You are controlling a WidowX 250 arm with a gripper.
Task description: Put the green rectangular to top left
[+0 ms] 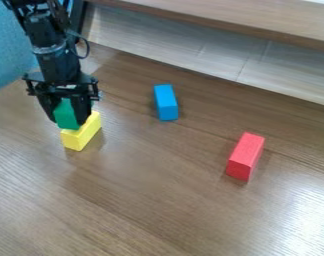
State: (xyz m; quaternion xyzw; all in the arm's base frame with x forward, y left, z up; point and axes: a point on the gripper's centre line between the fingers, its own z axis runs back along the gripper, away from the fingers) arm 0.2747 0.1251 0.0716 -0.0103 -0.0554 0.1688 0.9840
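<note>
At upper left, the green block [65,113] is pinched by the gripper [70,121]; the brown tabletop [144,175] (glossy at lower right) is bordered by pale panelling [191,47].

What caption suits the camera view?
Gripper holding the green block over the yellow block, blue block and red block apart.

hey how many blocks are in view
4: green block in the pincer, yellow block just below it in view, blue block upper middle, red block at right.
</note>
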